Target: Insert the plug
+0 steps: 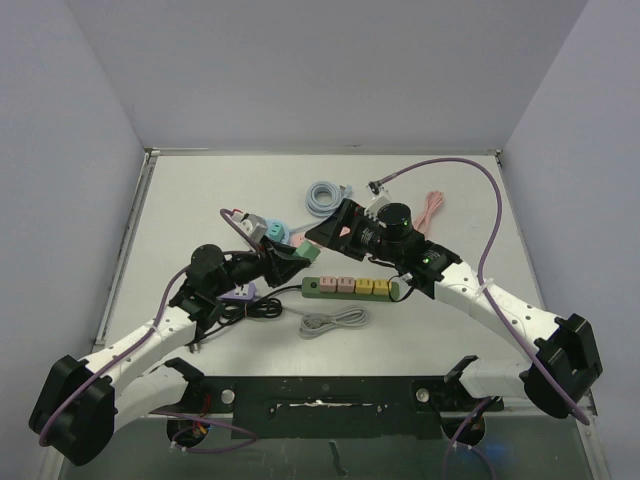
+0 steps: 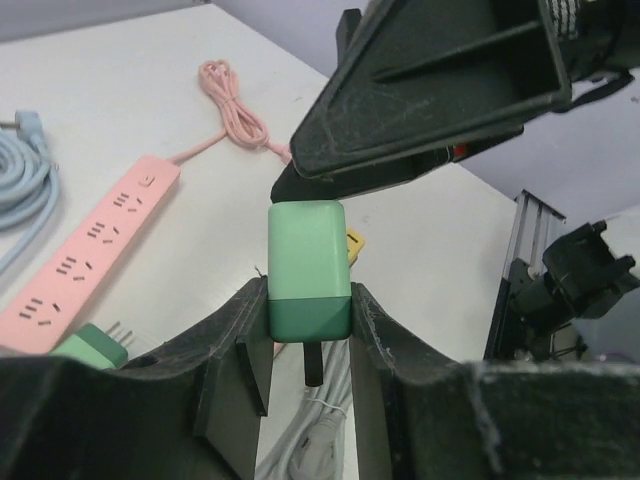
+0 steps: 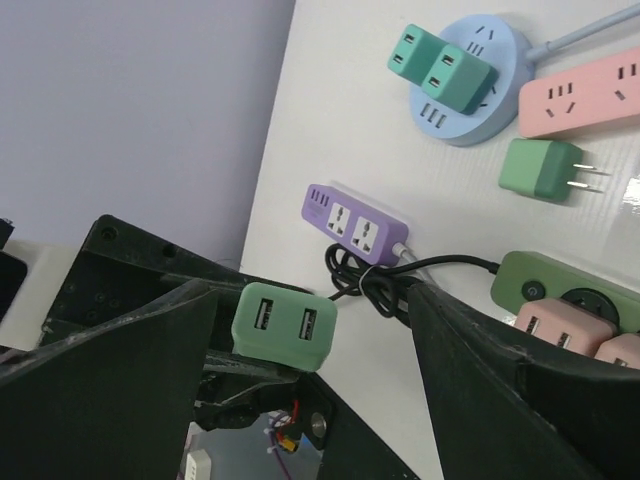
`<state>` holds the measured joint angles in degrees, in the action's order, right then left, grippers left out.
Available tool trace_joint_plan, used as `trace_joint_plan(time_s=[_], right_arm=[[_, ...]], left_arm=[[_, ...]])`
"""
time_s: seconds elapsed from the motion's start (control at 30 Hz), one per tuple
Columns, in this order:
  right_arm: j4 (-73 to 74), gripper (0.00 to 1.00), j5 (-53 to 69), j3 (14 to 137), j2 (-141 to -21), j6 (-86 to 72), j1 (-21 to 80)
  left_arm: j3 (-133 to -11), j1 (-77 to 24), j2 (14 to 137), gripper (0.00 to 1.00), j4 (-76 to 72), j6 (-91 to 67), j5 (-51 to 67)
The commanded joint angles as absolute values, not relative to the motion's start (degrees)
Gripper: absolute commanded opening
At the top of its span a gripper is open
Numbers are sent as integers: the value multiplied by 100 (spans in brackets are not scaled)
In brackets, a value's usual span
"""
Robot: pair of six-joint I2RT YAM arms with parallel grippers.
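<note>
A light green plug block (image 2: 310,262) with two USB ports on its face (image 3: 283,325) is pinched by its darker base between the jaws of my left gripper (image 2: 310,298), which is shut on it. A dark prong sticks out below the base. My right gripper (image 3: 310,295) is open, with one finger on each side of the plug and neither touching it. In the top view the two grippers meet tip to tip, left (image 1: 290,260) and right (image 1: 323,237), just above the green power strip (image 1: 350,287), and the plug is visible between them.
A pink strip (image 3: 580,95) and a round blue strip (image 3: 478,80) carrying teal adapters lie behind. A loose green plug (image 3: 545,170) is on the table, with a purple strip (image 1: 238,293) to the left. Coiled grey (image 1: 333,321), light blue (image 1: 325,196) and pink (image 1: 433,208) cables lie around.
</note>
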<state>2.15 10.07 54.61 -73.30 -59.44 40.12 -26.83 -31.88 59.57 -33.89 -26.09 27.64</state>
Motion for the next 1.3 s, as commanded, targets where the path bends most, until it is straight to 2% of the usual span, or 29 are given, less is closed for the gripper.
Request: trace_joint_plan(time_s=[0.0, 0.27, 0.5, 0.8, 0.9, 1.0, 1.07, 1.13, 1.17, 1.27], right_arm=[[-78, 78, 1418, 5392, -6972, -6200, 3991], [-306, 74, 1865, 5141, -6784, -6416, 4020], [-556, 63, 1953, 4958, -6731, -6478, 4047], [-982, 61, 2402, 4912, -6892, -6637, 4086], [-1053, 53, 2440, 4896, -6938, -6648, 4087], [-1030, 40, 2340, 4900, -6972, -6571, 4079], [-953, 34, 2261, 4927, -7002, -6474, 4065], [-734, 31, 2045, 5032, -7048, -6229, 4046], [-435, 30, 1882, 5150, -7074, -5995, 4029], [206, 29, 1304, 5433, -7213, -5315, 3928]], left_arm=[[-3053, -3240, 5689, 0, -3458, -1315, 3429], [-3415, -3256, 5486, 0, -2572, -456, 3674], [-3471, -3285, 5453, 0, -2350, -204, 3929], [-3672, -3291, 5506, 0, -2060, 43, 3920], [-3658, -3295, 5494, 0, -2024, 57, 3894], [-3643, -3301, 5468, 1, -1966, 30, 3786], [-3605, -3305, 5410, 15, -1960, -93, 3525], [-3562, -3304, 5313, 37, -1880, -252, 3074], [-3546, -3304, 5259, 44, -1770, -329, 2789], [-3549, -3305, 5045, 54, -1147, -513, 1729]])
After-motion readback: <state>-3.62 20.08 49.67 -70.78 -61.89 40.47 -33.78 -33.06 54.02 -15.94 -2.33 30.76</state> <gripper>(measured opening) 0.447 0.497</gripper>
